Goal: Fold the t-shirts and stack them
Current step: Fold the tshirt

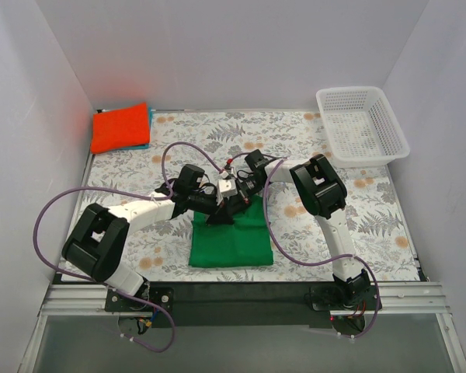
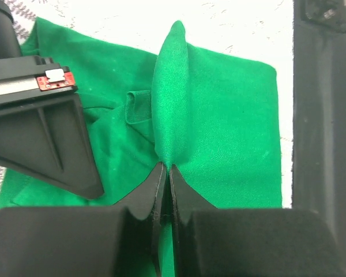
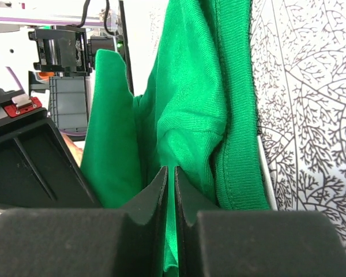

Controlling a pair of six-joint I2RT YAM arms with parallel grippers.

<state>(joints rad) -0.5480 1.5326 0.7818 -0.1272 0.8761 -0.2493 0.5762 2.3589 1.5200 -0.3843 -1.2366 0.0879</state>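
Observation:
The green t-shirt (image 1: 231,242) lies partly folded near the table's front middle. My left gripper (image 1: 214,216) is shut on a pinched ridge of its cloth (image 2: 170,109). My right gripper (image 1: 241,196) is shut on another fold of the same shirt (image 3: 187,115), with the ribbed collar edge (image 3: 236,104) beside it. Both grippers meet close together over the shirt's far edge. The orange-red t-shirt (image 1: 121,127) lies folded at the back left, on a blue one (image 1: 149,124) of which only an edge shows.
A white mesh basket (image 1: 363,124) stands at the back right. The table has a floral-patterned cover (image 1: 373,210). White walls close in on three sides. Purple cables loop around both arms.

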